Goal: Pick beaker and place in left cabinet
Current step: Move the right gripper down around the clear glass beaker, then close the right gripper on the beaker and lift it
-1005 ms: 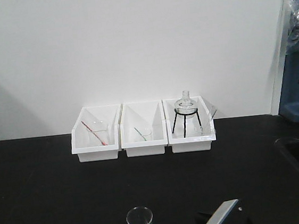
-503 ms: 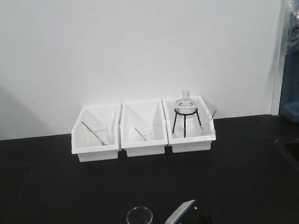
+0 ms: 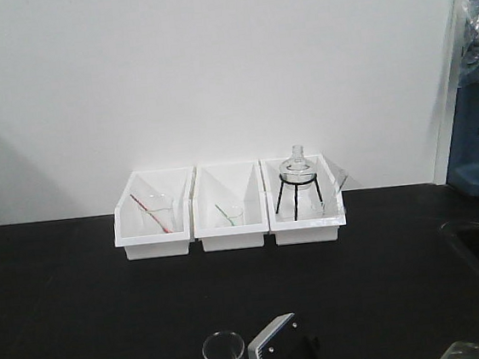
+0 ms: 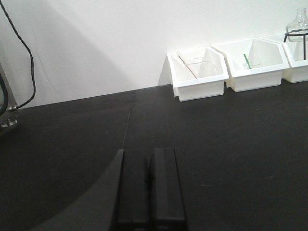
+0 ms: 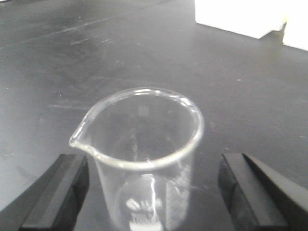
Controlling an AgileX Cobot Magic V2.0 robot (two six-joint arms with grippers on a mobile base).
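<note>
Wall: a plain white wall (image 3: 210,62) closes off the far side, well beyond both pairs of fingers.

Bench top: one black bench top (image 3: 82,316) runs the full width. It lies bare between the fingertips and the bins. A raised lip (image 3: 473,245) marks its edge off to the right of the right fingers.

Bins: three white plastic bins stand side by side against the wall, touching or nearly so, far ahead of the right fingers. They are the left bin (image 3: 155,245), the middle bin (image 3: 232,238) and the right bin (image 3: 307,231). From the left wrist they sit ahead and to the right of the fingertips.

Bin contents: one glass with a red rod (image 3: 151,211) is in the left bin and one with a green rod (image 3: 224,213) is in the middle bin. One round flask (image 3: 297,166) on one black tripod (image 3: 297,197) is in the right bin.

Left gripper: the left gripper (image 4: 149,159) has its two black fingers (image 4: 132,192) pressed together with only a seam between them. They hold nothing, and bare bench lies all round them.

Right gripper: the right gripper (image 5: 151,192) is spread wide, with one dark finger (image 5: 53,192) on each side of the beaker. A sliver of bench shows between each pad and the glass.

Beaker: one small clear beaker (image 5: 139,159) stands upright on the bench between the right fingers, its pouring lip turned toward the left finger. In the front view it sits at the near edge, just beside the gripper body.
</note>
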